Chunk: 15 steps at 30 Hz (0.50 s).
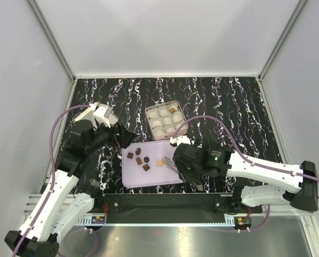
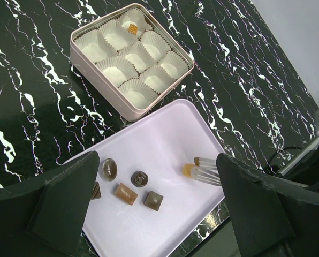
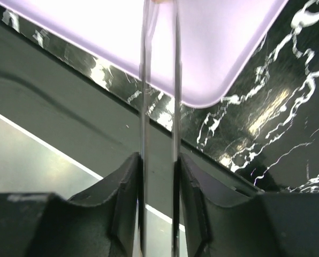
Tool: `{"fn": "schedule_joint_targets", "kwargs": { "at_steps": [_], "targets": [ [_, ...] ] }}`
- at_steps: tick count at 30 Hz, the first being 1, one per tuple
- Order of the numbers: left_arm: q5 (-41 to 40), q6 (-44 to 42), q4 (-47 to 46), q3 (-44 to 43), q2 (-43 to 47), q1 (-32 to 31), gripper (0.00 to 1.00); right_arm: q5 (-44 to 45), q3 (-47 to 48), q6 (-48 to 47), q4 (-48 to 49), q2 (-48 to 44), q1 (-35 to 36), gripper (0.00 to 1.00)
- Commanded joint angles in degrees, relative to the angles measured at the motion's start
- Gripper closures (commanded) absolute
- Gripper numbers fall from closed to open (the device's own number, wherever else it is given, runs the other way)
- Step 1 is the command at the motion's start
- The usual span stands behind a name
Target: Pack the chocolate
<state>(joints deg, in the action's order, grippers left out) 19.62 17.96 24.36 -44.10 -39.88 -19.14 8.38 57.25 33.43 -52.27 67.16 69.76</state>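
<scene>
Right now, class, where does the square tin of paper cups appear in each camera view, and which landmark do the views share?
Top external: the square tin sits at centre, just above the lilac tray.
Left wrist: the square tin is upper left, above the lilac tray.
Right wrist: not in it; only the lilac tray shows, at the top.
Shared landmark: the lilac tray.

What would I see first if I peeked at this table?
A shiny black marbled tabletop carries a pale lilac plastic tray near the front, dotted with little brown chocolates. Just behind the tray sits a square pale tin full of white paper cups, one holding an orange-tan chocolate. At the tray's right side, the right gripper pinches silver metal tongs whose tips reach a second orange-tan piece.
</scene>
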Motion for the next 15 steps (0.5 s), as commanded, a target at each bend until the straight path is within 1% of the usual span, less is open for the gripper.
{"fn": "schedule_joint_targets", "kwargs": {
  "at_steps": [1, 4, 8, 11, 15],
  "targets": [
    [1.22, -0.20, -2.48, -0.47, -0.02, 0.42, 0.01, 4.18, 5.93, -0.73, -1.25, 1.74, 0.56, 0.60],
    [0.77, -0.29, -1.43, -1.08, -0.55, 0.50, 0.01, 5.15, 10.32, -1.79, -3.53, 4.55, 0.64, 0.61],
    [1.04, -0.20, -1.86, -0.82, 0.24, 0.59, 0.01, 5.33, 13.14, -2.40, -4.68, 8.16, 0.47, 0.60],
    [0.95, -0.11, -2.12, -0.64, 0.85, 0.59, 0.01, 3.31, 12.71, -4.16, -0.83, 8.61, 0.47, 0.56],
    [0.77, -0.11, -1.86, -0.73, 0.68, 0.59, 0.01, 3.57, 14.72, -5.92, 1.64, 11.67, 0.38, 0.53]
  ]
}}
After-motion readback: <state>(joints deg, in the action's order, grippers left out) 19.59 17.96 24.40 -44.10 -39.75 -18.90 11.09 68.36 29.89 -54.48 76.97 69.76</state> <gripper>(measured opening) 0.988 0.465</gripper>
